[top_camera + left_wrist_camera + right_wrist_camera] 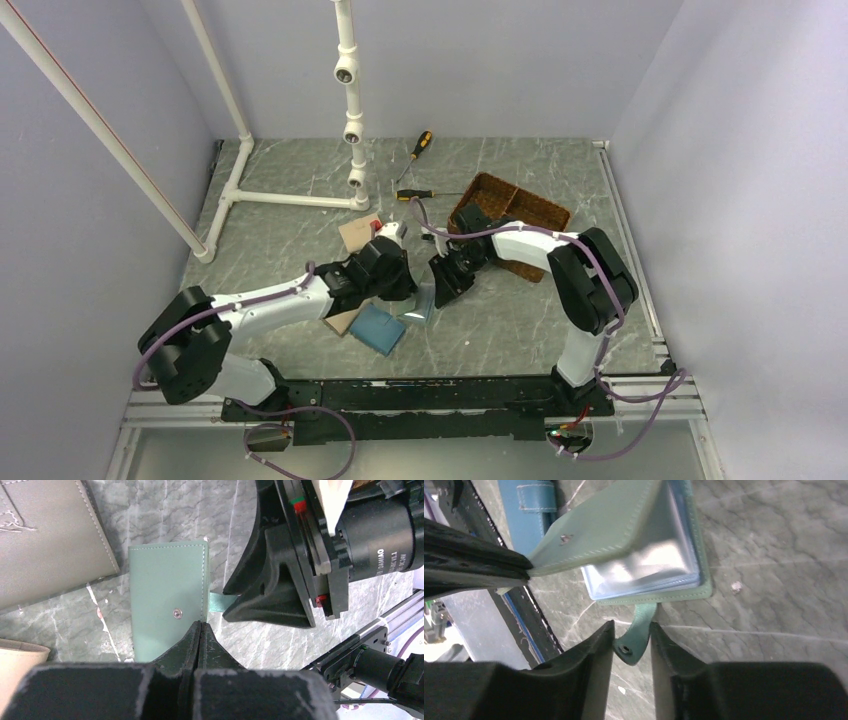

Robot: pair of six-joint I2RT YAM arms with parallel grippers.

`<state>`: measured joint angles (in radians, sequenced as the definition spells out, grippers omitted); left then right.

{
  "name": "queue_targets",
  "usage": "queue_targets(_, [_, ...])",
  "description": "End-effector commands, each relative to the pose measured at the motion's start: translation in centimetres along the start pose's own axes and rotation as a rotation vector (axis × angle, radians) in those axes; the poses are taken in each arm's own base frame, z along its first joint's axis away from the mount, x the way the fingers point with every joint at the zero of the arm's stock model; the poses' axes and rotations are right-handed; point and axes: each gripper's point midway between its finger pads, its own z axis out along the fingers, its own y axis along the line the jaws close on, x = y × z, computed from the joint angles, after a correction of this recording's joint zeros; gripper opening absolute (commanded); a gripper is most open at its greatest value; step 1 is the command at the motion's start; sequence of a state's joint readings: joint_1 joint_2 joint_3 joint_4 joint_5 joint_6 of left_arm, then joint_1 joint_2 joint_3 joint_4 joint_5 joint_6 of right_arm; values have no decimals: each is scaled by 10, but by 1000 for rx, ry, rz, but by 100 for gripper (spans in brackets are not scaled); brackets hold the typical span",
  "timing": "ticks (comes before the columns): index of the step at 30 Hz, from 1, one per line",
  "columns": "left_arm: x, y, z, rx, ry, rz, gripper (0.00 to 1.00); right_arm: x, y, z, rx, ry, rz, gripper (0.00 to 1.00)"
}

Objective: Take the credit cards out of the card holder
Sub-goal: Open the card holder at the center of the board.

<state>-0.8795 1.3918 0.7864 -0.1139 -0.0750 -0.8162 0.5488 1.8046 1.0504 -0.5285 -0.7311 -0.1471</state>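
Note:
The sage-green card holder (pixel 624 525) lies half open on the table, and also shows in the top view (pixel 420 300) and the left wrist view (pixel 165 605). Its clear inner sleeves (pixel 644 565) glare, and no credit cards show. My left gripper (pixel 199 625) is shut on the edge of its raised cover, and its fingers (pixel 474 555) show in the right wrist view. My right gripper (pixel 632 625) is narrowly open, its fingers on either side of the snap strap (pixel 636 637). In the top view the left gripper (pixel 405 285) and right gripper (pixel 445 290) meet at the holder.
A darker blue wallet (pixel 378 328) lies just near of the holder, with tan wallets (pixel 355 232) around the left arm and a grey-brown one (pixel 45 540). A woven basket (pixel 510 215), two screwdrivers (pixel 415 195) and a white pipe frame (pixel 350 100) stand farther back.

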Motion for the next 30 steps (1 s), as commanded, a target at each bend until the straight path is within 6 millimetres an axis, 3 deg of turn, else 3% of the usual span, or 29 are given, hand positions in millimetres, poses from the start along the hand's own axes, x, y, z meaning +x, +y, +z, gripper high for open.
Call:
queue_targets(1, [-15,-10,-11,57,-47,-42,0,-20,-11,-9,81,-41,-38,27])
queue_targets(8, [-23,6,-22,74,-75,-108,0,-27,-17,-31,146,-73,-84,0])
queue_targets(14, [-24,34,-24,51,-62,-155,0,-24,-37,-56,252,-102,-113,0])
queue_targets(23, [16,82,10,-82,109,-160,0,-10,-63,-54,354,-34,-99,0])
queue_targets(28, [12,90,6,-149,114,-141,0,-10,-65,-55,364,-31,-107,18])
queue_targets(30, [4,84,-3,-136,93,-127,5,-14,-59,-58,348,-48,-122,26])
